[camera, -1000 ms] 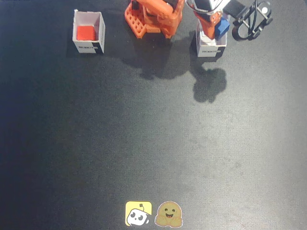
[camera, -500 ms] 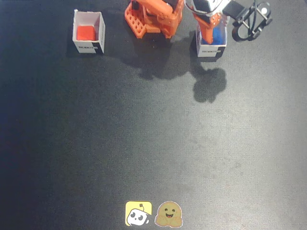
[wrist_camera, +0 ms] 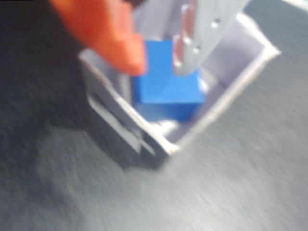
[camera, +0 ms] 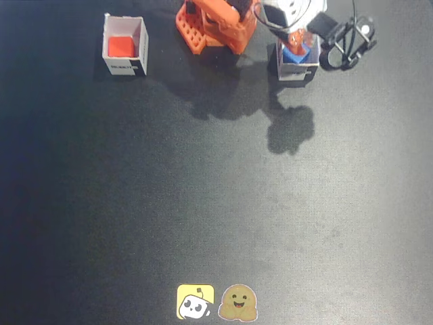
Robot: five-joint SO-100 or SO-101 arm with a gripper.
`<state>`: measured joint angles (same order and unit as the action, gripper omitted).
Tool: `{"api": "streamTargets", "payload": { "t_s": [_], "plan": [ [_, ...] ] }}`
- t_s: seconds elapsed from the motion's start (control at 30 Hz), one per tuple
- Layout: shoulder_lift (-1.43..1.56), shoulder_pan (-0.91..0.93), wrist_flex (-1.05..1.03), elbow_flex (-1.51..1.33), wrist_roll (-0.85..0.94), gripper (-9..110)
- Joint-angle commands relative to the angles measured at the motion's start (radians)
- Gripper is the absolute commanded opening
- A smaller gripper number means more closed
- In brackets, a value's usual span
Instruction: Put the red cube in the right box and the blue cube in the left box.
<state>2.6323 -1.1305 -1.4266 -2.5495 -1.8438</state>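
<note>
Your gripper [wrist_camera: 159,60] sits over the box [camera: 295,68] near the desk's far edge, right of centre in the fixed view, its orange and pale fingers narrow around the blue cube [wrist_camera: 166,84], which they appear to grip by opposite faces inside the box; blur in the wrist view hides the contact itself. The red cube [camera: 122,46] already rests in the other box [camera: 126,46] toward the far-left corner. Judge the blue cube as light, stiff and smooth-faced: it likely slips if pinched on an edge, so keep hold across two flat parallel faces, centred. The thin box walls probably shift easily, so part the fingers gently.
</note>
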Motion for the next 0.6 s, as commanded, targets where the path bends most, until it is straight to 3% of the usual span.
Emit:
{"api": "streamTargets", "payload": {
  "t_s": [0.0, 0.3, 0.57],
  "plan": [
    [-0.037, 0.046, -0.008, 0.098, 0.031, 0],
    [-0.106, 0.268, 0.044, 0.140, 0.141, 0],
    [-0.084, 0.626, 0.064, 0.147, 0.238, 0]
  ]
}}
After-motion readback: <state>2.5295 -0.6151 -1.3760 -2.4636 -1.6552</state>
